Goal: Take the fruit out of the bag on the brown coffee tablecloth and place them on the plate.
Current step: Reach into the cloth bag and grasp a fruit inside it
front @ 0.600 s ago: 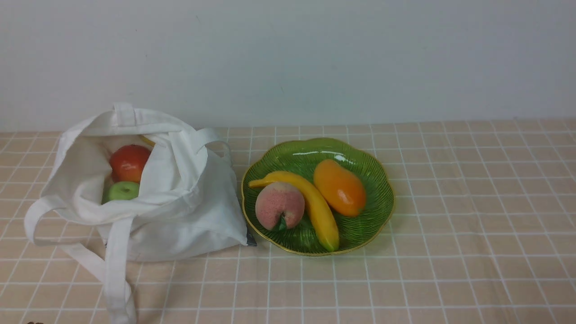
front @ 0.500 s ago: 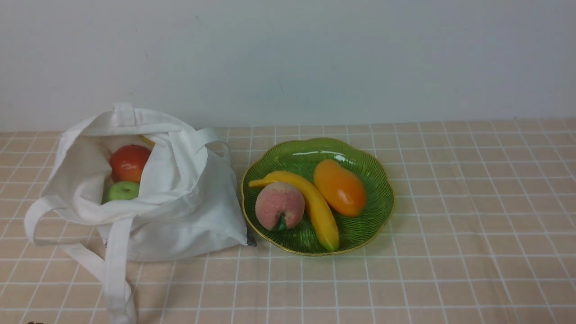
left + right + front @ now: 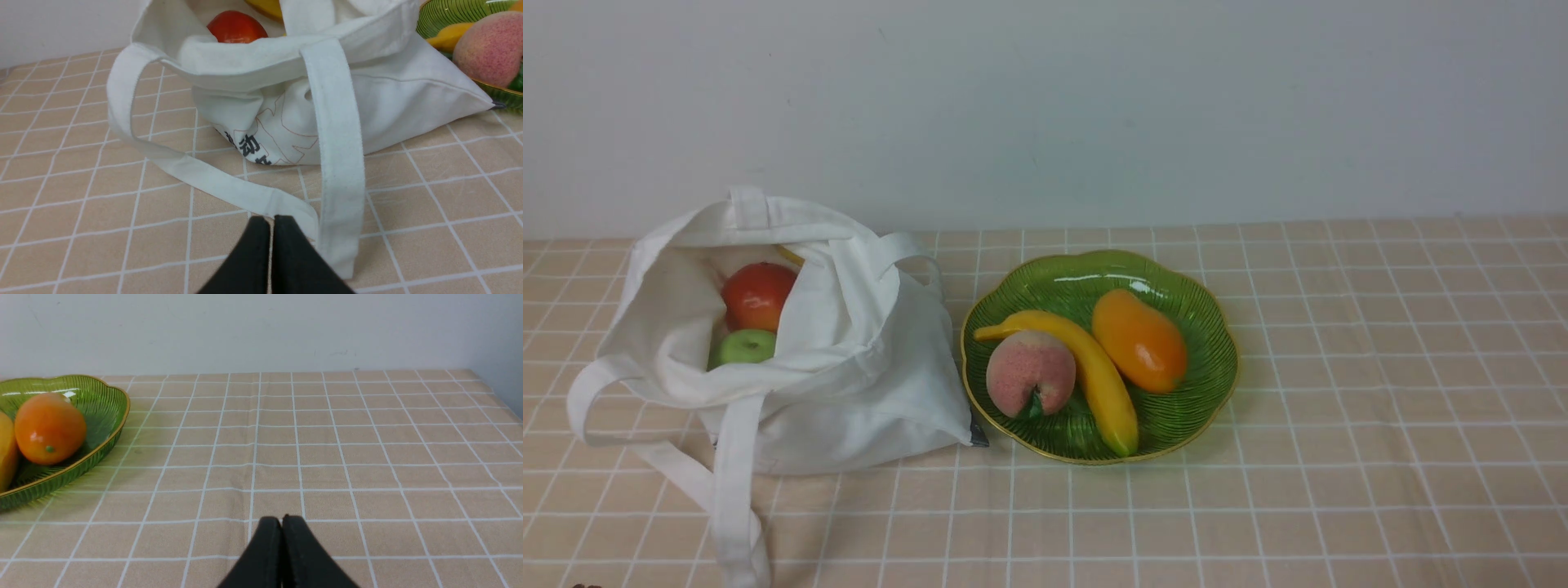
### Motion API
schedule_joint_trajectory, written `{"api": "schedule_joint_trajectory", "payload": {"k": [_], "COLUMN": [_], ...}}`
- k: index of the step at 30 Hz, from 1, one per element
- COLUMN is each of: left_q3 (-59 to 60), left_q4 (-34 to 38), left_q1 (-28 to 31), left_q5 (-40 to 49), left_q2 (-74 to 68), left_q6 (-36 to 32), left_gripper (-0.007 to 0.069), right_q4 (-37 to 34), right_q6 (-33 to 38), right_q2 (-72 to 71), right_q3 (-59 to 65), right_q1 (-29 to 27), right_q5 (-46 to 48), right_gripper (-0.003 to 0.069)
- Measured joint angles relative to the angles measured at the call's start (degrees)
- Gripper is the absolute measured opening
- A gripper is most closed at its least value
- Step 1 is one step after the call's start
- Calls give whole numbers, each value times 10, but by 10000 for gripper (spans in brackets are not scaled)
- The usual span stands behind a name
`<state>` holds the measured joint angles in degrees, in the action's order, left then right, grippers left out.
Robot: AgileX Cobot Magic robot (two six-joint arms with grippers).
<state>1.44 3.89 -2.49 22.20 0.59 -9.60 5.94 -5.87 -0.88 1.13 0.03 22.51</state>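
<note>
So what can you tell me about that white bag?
The bag looks like soft cotton cloth, creased, with flat strap handles. It slumps on the checked tablecloth, left of the green plate, its mouth gaping open. Inside, a red apple, a green apple and something yellow show. One strap trails forward over the cloth. Its near side carries dark lettering and thin reddish lines. Neither gripper touches it.

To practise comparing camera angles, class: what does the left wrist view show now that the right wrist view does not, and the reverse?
Left wrist only: the white bag, red apple, pink peach and left gripper.
Right wrist only: the right gripper.
Both: the green plate, part of the orange fruit and the gridded tablecloth.
</note>
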Motion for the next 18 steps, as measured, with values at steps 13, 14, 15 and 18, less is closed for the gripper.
{"api": "schedule_joint_trajectory", "payload": {"k": [13, 14, 15, 18], "left_q3": [1, 1, 2, 2], "left_q4": [4, 16, 41, 115], "left_q1": [0, 0, 0, 0], "left_q5": [-6, -22, -39, -82], "left_q2": [0, 0, 0, 0], "left_q6": [0, 4, 14, 47], "left_gripper": [-8, -8, -8, -8], "right_q4": [0, 0, 0, 0], "right_q6": [0, -1, -1, -1], "right_q2": [0, 0, 0, 0], "right_q3": [0, 0, 0, 0], "right_q1": [0, 0, 0, 0], "right_q5": [0, 0, 0, 0], "right_gripper": [-14, -14, -14, -14]}}
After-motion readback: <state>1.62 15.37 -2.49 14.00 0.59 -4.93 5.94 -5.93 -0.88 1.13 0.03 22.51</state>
